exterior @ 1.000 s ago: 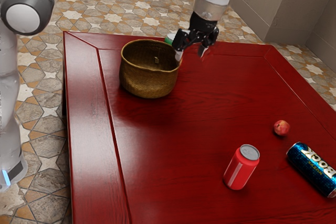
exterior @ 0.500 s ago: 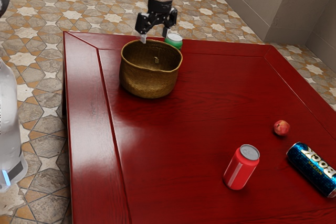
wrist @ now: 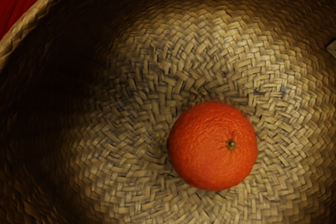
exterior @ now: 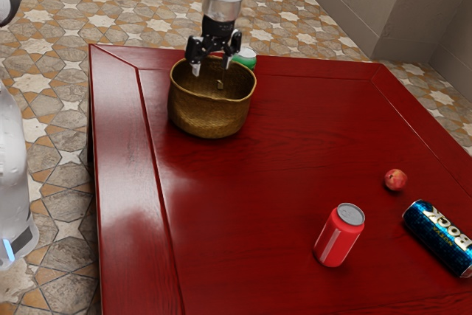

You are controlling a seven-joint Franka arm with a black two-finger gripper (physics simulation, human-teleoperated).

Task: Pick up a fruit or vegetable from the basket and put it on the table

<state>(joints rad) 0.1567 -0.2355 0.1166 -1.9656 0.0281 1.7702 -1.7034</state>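
Note:
Over the mouth of the woven basket, my gripper point(exterior: 212, 66) points downward, its two fingers spread apart with nothing visible between them. The basket point(exterior: 210, 117) stands upright on the red table point(exterior: 287, 153), toward the far edge in the exterior view. From above, the wrist view looks into the basket point(wrist: 142, 114), where one orange point(wrist: 210, 145) rests on the woven bottom, its small green stem spot facing up. The basket's front wall hides the orange's place in the exterior view.
A green-sided can point(exterior: 245, 57) stands just behind the basket. Toward the exterior view's lower right are an upright red can point(exterior: 339, 234), a small reddish fruit point(exterior: 395, 180) and a blue can point(exterior: 439, 237) lying on its side.
My gripper has travelled toward the exterior view's left, from beside the basket's right rim to above its opening, and has most recently come lower. The basket and cans have stayed put.

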